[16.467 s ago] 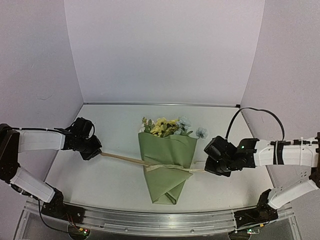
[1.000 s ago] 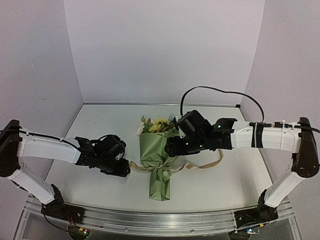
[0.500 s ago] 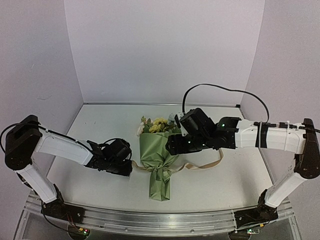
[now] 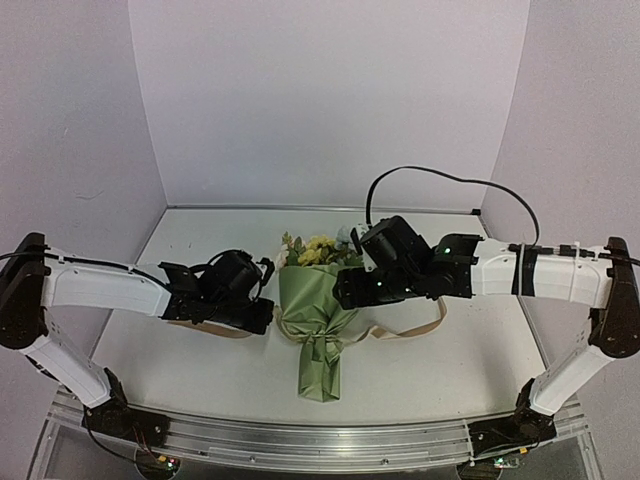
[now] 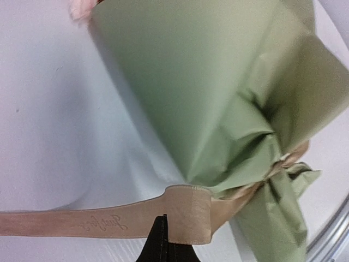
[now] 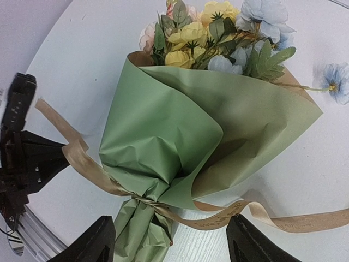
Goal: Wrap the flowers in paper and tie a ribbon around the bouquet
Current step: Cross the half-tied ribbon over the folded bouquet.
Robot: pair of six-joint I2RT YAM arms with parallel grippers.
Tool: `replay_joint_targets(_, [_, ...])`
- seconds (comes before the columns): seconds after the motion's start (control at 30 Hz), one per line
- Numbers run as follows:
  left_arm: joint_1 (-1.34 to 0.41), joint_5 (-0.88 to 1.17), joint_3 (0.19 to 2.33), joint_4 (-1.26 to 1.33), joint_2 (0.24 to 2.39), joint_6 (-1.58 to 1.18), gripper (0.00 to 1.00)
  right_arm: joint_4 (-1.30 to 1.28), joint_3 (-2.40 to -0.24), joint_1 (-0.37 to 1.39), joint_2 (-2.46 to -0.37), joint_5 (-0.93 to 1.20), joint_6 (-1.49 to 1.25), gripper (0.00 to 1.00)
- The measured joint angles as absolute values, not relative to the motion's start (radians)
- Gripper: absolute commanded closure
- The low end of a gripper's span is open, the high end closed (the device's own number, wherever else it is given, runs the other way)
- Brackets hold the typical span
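Observation:
The bouquet (image 4: 315, 320) lies mid-table: olive-green paper (image 6: 163, 125) coned around yellow and pale blue flowers (image 6: 212, 27), pinched at the waist by the tan ribbon (image 6: 218, 218). My left gripper (image 4: 264, 319) sits just left of that waist, shut on the ribbon's left tail (image 5: 109, 221) beside a folded loop. In its wrist view the closed tips (image 5: 162, 237) overlap the ribbon's lower edge. My right gripper (image 4: 345, 290) hovers over the cone, open, its fingers (image 6: 87, 245) straddling the tied waist without touching it. The ribbon's right tail (image 4: 420, 325) lies loose on the table.
The white table (image 4: 200, 250) is closed in by lilac walls at the back and both sides. An aluminium rail (image 4: 300, 440) runs along the near edge. A stray blue bloom (image 6: 335, 79) sticks out right of the cone. The right arm's black cable (image 4: 440, 182) arches above it.
My left gripper has closed on the ribbon's left tail and shifted up and right, closer to the bouquet, lifting the ribbon. The right gripper has stayed open above the cone.

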State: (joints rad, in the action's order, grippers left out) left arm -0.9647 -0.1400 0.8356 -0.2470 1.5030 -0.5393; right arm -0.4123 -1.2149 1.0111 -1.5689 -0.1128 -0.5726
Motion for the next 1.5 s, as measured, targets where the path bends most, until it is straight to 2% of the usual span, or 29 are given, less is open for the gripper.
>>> replay_joint_targets(0.2, [-0.973,-0.01,1.019,-0.262,1.521,-0.471,1.0,-0.411,-1.208,1.011,-1.562,-0.124,-0.575,0.27])
replay_joint_targets(0.4, [-0.976,0.124,1.148,-0.217,1.684,-0.445,1.0,-0.392,-1.195,1.011,-1.562,-0.125,-0.592,0.28])
replay_joint_targets(0.57, [-0.976,0.186,1.153,-0.212,1.771,-0.445,0.98,-0.38,-1.177,1.011,-1.562,-0.124,-0.609,0.29])
replay_joint_targets(0.87, [-0.976,0.239,1.176,-0.206,1.776,-0.446,1.0,-0.357,-1.135,1.011,-1.551,-0.127,-0.647,0.3])
replay_joint_targets(1.13, [-0.976,0.306,1.164,-0.184,1.775,-0.444,1.0,-0.275,-1.04,1.013,-1.506,-0.049,-0.669,0.34])
replay_joint_targets(1.5, [-0.983,0.341,1.123,-0.173,1.765,-0.44,1.0,-0.176,-1.043,1.045,-1.566,0.061,-0.684,0.42])
